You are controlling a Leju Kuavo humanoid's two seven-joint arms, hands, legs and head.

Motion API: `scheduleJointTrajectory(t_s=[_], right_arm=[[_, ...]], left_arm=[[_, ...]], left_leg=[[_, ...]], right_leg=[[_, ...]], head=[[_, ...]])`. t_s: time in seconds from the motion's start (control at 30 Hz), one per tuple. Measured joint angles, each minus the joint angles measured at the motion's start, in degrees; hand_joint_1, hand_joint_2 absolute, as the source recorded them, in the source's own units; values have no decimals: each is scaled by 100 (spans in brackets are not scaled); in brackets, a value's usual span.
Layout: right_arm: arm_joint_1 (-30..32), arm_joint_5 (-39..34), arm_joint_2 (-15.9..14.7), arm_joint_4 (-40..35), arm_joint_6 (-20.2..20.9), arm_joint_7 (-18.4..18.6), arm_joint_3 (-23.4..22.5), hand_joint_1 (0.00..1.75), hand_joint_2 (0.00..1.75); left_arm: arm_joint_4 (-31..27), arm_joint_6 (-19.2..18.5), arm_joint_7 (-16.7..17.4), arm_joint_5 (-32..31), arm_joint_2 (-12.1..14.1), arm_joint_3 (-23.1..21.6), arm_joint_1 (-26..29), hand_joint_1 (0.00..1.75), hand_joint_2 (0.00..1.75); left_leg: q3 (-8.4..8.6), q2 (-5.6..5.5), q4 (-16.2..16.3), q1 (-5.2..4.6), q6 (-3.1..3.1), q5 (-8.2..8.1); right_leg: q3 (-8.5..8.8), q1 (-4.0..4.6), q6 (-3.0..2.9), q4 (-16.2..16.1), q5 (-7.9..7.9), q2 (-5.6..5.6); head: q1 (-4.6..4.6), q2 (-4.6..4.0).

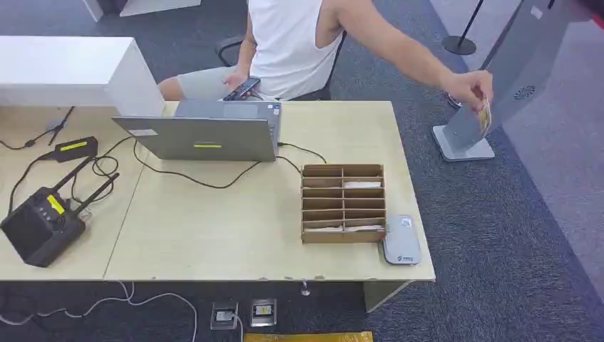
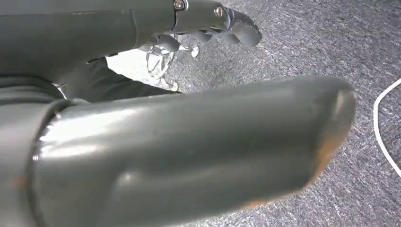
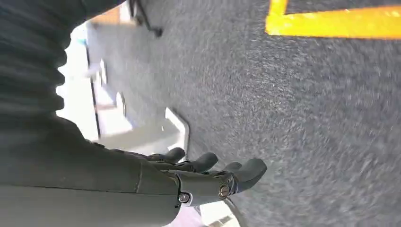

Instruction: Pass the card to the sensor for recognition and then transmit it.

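- A person's hand [image 1: 470,88] held the card [image 1: 485,116] beyond the tabletop's [image 1: 214,228] far right corner, well apart from both robot hands.
- The sensor [image 1: 401,241] lay at the near right corner, beside the cardboard organizer [image 1: 343,204].
- Left hand [image 2: 208,28] and right hand [image 3: 208,177] hung over carpet, fingers loosely apart, holding nothing.

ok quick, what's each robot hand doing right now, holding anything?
Left hand: holds nothing; its dark fingers look loosely curled, so open or closed cannot be told.
Right hand: holds nothing, fingers apart, open over the grey carpet.
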Motion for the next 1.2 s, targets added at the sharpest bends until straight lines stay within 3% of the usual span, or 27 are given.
scheduleJointTrajectory(t_s=[0.13, 0.33, 0.6, 0.77, 1.0, 1.2], right_arm=[[-183, -733, -294, 0, -646, -151, -349, 0, 175], [-796, -1272, -1085, -28, -1311, -596, -1029, 0, 175], [-1989, -1442, -2340, -210, -1480, -1428, -1654, 0, 175], [-2996, -1276, -2845, -383, -1474, -1825, -1745, 0, 175], [-4412, -1200, -3163, -658, -1491, -2227, -1702, 0, 175], [-5339, -1176, -3096, -976, -1309, -2772, -1348, 0, 175]], left_arm=[[0, 24, 2, 15, 0, 0, 2, 0, 0], [0, 35, -2, 17, -2, 0, 1, 0, 0], [0, 37, -133, -28, 2, 0, 10, 0, 0], [0, 42, -201, -26, 4, 0, 9, 0, 0], [0, 44, -256, -9, 15, 0, 9, 0, 0], [0, 35, -264, 54, 42, 0, 4, 0, 0]], left_leg=[[0, 2, 0, -9, 1, 0], [-1, 6, 2, -26, 14, 9], [-14, 5, 2, -47, 30, 19], [-19, -6, 2, -60, 46, 30], [-27, -30, 2, -58, 51, 33], [-43, -30, 1, -60, 53, 35]], right_leg=[[-1, -11, 6, 0, 4, 0], [-2, -28, 22, -1, 14, 1], [-8, -49, 39, 1, 26, -2], [-12, -60, 44, 3, 29, -13], [-12, -58, 44, 4, 29, -34], [-18, -59, 45, 10, 30, -36]], head=[[-2, 0], [0, 0], [2, 0], [-7, 0], [4, 0], [-4, 0]])
